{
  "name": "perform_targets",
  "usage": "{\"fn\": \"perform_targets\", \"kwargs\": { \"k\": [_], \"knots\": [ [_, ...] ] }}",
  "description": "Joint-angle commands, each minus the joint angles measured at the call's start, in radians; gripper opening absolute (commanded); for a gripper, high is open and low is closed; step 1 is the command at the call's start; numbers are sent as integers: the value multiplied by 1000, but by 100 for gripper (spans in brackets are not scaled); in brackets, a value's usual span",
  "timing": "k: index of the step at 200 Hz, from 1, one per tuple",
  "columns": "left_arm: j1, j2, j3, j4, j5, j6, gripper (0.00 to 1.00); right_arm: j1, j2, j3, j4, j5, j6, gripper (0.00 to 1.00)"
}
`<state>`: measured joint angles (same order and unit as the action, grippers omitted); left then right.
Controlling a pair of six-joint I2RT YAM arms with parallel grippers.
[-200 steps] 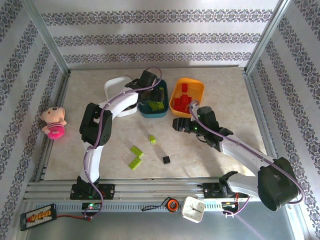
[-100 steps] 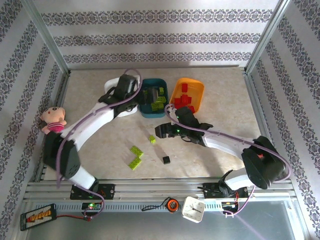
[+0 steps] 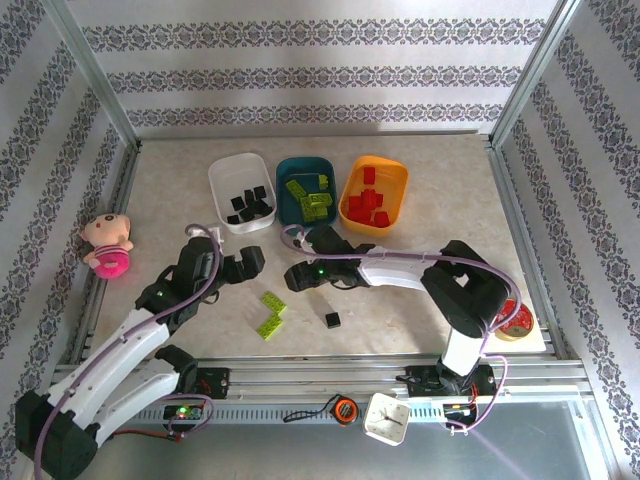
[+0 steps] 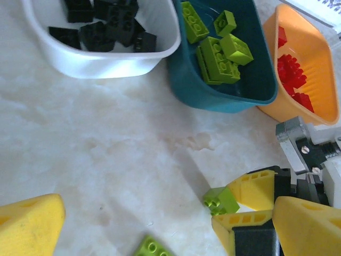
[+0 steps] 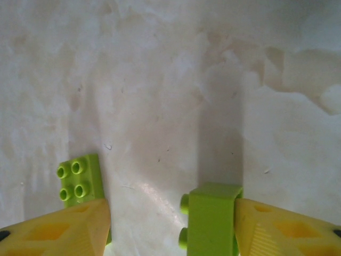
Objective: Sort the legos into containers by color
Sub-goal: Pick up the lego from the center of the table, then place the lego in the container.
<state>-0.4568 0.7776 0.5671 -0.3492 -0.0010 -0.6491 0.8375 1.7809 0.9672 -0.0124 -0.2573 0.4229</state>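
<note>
The left gripper (image 4: 168,216) is released, its yellow jaws spread to their widest over bare marbled tabletop (image 4: 106,160). The right gripper (image 5: 171,213) stands part open around a small lime green studded plastic brick (image 5: 210,221). The brick touches one finger and is apart from the other, so it is not clenched. It lies on its side, studs pointing at the far finger; I cannot tell its long axis. An oblong lime green brick (image 5: 79,180), studs up, lies just ahead of that far fingertip.

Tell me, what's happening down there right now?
Left gripper open, empty. Right gripper open astride a small green brick on the table. Another green brick sits close beside one finger. Black brick loose too.
</note>
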Motion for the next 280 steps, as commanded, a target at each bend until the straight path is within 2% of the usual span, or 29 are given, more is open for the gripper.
{"fn": "perform_targets", "kwargs": {
  "k": [1, 52, 85, 120, 151, 190, 240, 259, 280],
  "knots": [
    [1, -48, -38, -84, -46, -53, 100, 15, 31, 36, -54, 65, -23, 57],
    [1, -89, -83, -76, -33, -69, 100, 20, 13, 44, -79, 100, -37, 29],
    [0, -78, -90, -57, -18, -66, 100, 3, -87, 55, -84, 85, -47, 22],
    [0, -56, -105, -19, 11, -71, 100, -76, -177, 136, -95, 54, -51, 21],
    [0, -29, -111, 17, 51, -58, 100, -148, -150, 263, -105, 86, -53, 21],
    [0, 7, -106, 33, 107, -35, 100, -214, 48, 462, -160, 170, -25, 20],
    [0, 42, -118, 56, 163, -21, 100, -227, 261, 663, -219, 168, -24, 21],
    [0, 53, -122, 62, 176, -15, 100, -225, 309, 714, -252, 176, -28, 23],
    [1, 76, -117, 64, 202, -2, 99, -223, 338, 745, -282, 200, -29, 31]
  ]
}}
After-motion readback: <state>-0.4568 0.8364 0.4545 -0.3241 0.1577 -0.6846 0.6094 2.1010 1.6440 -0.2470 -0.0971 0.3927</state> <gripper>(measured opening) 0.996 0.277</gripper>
